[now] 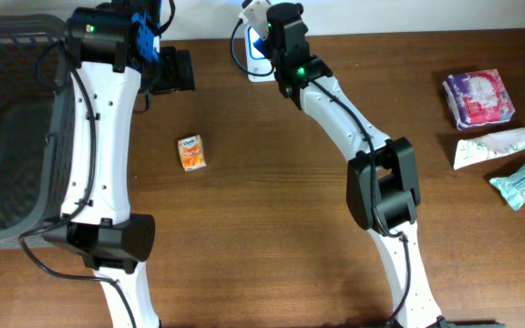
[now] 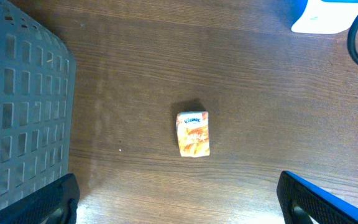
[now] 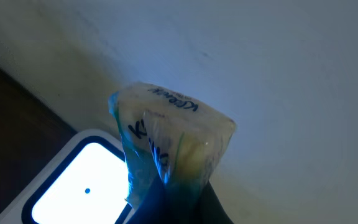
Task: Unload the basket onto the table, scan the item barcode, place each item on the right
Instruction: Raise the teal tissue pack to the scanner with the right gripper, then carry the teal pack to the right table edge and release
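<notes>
Only the right wrist view shows the right end effector (image 3: 174, 205) clamped on a clear-wrapped Kleenex tissue pack (image 3: 166, 134), held just above the glowing barcode scanner (image 3: 73, 190) near the wall. Only the left wrist view shows the left end effector (image 2: 185, 202) spread wide above a small orange Kleenex pack (image 2: 193, 133). That pack lies on the brown worktop (image 2: 260, 93) near a grey mesh basket (image 2: 17, 112).

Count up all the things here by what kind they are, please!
Packs: 4 (orange pack, purple pack, teal pack, held pack)
Tube: 1
Scanner: 1
Basket: 1
Total: 7
</notes>
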You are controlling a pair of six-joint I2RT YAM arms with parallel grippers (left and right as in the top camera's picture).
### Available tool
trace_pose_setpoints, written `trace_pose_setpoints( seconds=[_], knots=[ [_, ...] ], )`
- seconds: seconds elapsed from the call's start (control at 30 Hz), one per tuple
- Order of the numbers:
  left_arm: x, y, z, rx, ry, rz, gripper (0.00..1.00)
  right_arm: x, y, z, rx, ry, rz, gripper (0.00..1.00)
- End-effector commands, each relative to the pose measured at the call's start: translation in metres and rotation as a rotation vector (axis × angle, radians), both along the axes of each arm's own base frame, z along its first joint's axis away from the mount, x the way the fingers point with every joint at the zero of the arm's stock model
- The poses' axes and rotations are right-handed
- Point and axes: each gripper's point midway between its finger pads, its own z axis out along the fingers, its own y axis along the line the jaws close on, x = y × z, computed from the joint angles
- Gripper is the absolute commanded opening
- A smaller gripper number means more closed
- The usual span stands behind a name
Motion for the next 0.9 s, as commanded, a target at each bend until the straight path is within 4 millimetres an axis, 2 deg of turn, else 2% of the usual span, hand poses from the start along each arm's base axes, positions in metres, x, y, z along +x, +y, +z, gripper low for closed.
trace_pose_setpoints(
  seconds=[0.0,0.1,0.2,0.23,0.27,0.33,0.4,0.43,0.47,0.5,0.57,0.63,0.73,0.8,0.87],
  knots=[
    [0.0,0.001,0.007,-0.005,-0.02,0.008,0.99,0.001,0.003,-0.02,-0.002,0.037,0.015,0.04],
    [0.0,0.001,0.006,-0.005,-0.02,0.008,0.99,0.0,0.002,-0.022,0.07,0.061,-0.018,0.04],
    [0.0,0.001,0.007,-0.005,-0.02,0.008,0.99,-0.003,-0.011,0.002,0.271,0.075,-0.126,0.04],
    [0.0,0.001,0.007,-0.005,-0.02,0.008,0.99,-0.009,-0.035,0.036,0.385,0.062,-0.225,0.04],
    [0.0,0.001,0.007,-0.005,-0.02,0.008,0.99,-0.011,-0.047,0.05,0.426,0.055,-0.265,0.04],
    [0.0,0.001,0.007,-0.005,-0.02,0.008,0.99,-0.029,-0.11,0.094,0.611,0.062,-0.446,0.04],
    [0.0,0.001,0.007,-0.005,-0.02,0.008,0.99,-0.052,-0.171,0.11,0.776,0.108,-0.628,0.04],
    [0.0,0.001,0.007,-0.005,-0.02,0.008,0.99,-0.073,-0.218,0.11,0.894,0.138,-0.783,0.04],
    [0.0,0.001,0.007,-0.005,-0.02,0.008,0.99,-0.085,-0.243,0.107,0.942,0.156,-0.87,0.04],
    [0.0,0.001,0.007,-0.005,-0.02,0.008,0.99,-0.106,-0.278,0.099,0.994,0.182,-1.002,0.04],
    [0.0,0.001,0.007,-0.005,-0.02,0.008,0.99,-0.157,-0.351,0.068,1.062,0.248,-1.311,0.04],
    [0.0,0.001,0.007,-0.005,-0.02,0.008,0.99,-0.207,-0.403,0.039,1.025,0.339,-1.546,0.04],
    [0.0,0.001,0.007,-0.005,-0.02,0.008,0.99,-0.263,-0.453,0.015,0.978,0.436,-1.757,0.04],
    [0.0,0.001,0.007,-0.005,-0.02,0.008,0.99,-0.293,-0.467,0.001,0.946,0.506,-1.855,0.04],
    [0.0,0.001,0.007,-0.005,-0.02,0.008,0.99,-0.31,-0.47,-0.016,0.911,0.569,-1.909,0.04]
  ],
)
